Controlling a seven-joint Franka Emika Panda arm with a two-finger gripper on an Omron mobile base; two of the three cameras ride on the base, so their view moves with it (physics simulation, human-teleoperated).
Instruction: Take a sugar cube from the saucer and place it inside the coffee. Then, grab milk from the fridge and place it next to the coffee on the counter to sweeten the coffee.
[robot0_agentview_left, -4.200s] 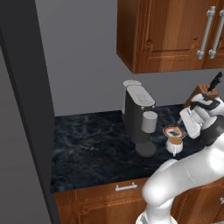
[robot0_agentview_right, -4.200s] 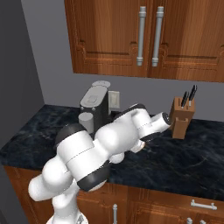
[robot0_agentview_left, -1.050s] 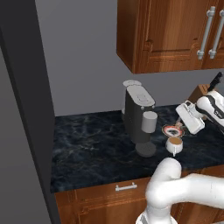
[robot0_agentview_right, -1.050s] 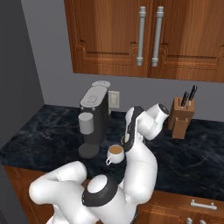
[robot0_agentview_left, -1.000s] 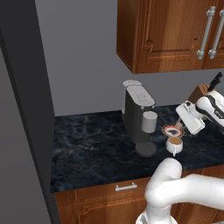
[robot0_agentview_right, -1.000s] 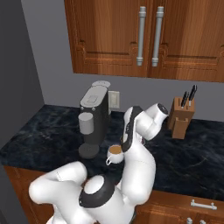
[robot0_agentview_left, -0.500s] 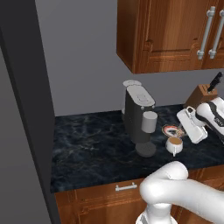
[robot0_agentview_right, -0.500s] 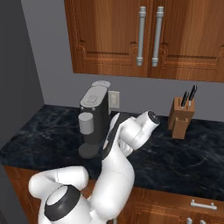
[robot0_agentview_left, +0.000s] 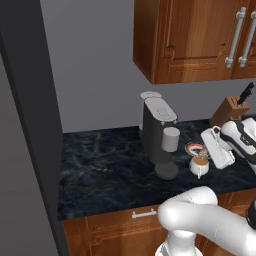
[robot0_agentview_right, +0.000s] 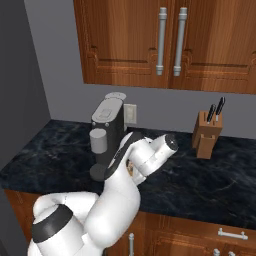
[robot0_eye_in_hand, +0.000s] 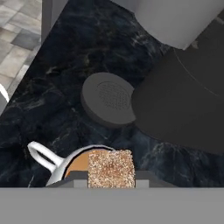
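Note:
My gripper (robot0_eye_in_hand: 111, 176) is shut on a brown-speckled sugar cube (robot0_eye_in_hand: 111, 167), held right over the coffee (robot0_eye_in_hand: 75, 165), a white cup with its handle to the front. In the left base view the white hand (robot0_agentview_left: 215, 151) hangs just above and right of the coffee (robot0_agentview_left: 199, 165). The reddish saucer (robot0_agentview_left: 193, 148) lies behind the cup, partly covered by the hand. All of this stands on the black marble counter (robot0_agentview_left: 105, 170). In the right base view my own arm hides the cup. The fridge (robot0_agentview_left: 25, 125) rises as a dark grey slab at the left. The milk is out of view.
A grey coffee machine (robot0_agentview_left: 159, 132) with a round drip plate (robot0_eye_in_hand: 109, 103) stands close left of the cup. A wooden knife block (robot0_agentview_right: 206, 132) sits at the back right. Wooden wall cabinets (robot0_agentview_right: 160, 45) hang above. The counter edge (robot0_eye_in_hand: 26, 61) drops to a tiled floor.
The hand has come down towards the cup with the sugar cube still in its grip, and the arm has swung into a new pose. Cup and saucer have not moved.

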